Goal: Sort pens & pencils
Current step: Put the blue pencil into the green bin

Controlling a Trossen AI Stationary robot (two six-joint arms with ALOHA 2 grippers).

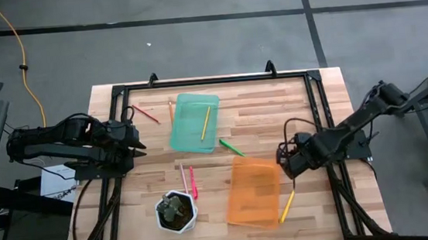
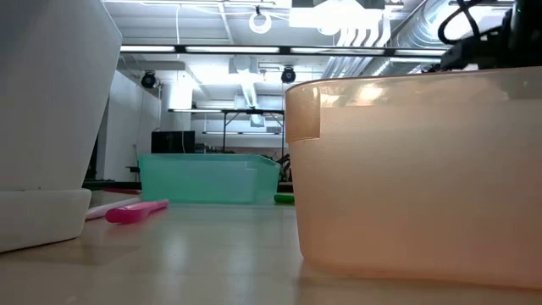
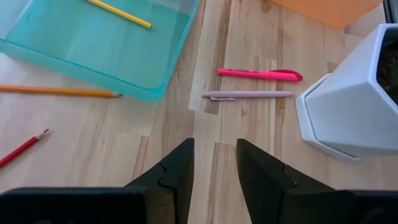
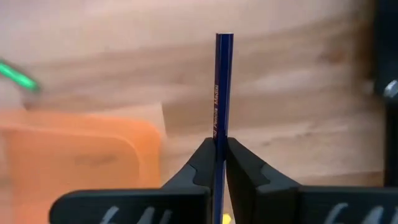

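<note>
A dark blue pencil (image 4: 222,93) is pinched between the fingers of the right gripper (image 4: 221,163), its shaft sticking straight out ahead of the fingertips over bare wood. Just beside this gripper, toward the table's middle, lies the orange tray (image 1: 253,192), which looks empty; a yellow pencil (image 1: 287,206) rests on the wood close by at the tray's edge, and a green pen (image 1: 230,146) lies a little farther off, between the two trays.

Sorting appears barely begun. Only one yellow pencil (image 1: 206,123) sits inside the green tray (image 1: 194,122). Still loose on the table are a red pencil (image 3: 23,149), an orange pencil (image 3: 59,91) just beside the green tray, and a pink pen (image 3: 259,74) and pale mauve pen (image 3: 247,94) lying side by side.

The left gripper (image 3: 214,163) hovers with its fingers spread and empty; the two pens lie ahead of it, the red pencil off to one side. The white plant pot (image 3: 348,106) stands right next to those pens and could crowd a reach for them.
</note>
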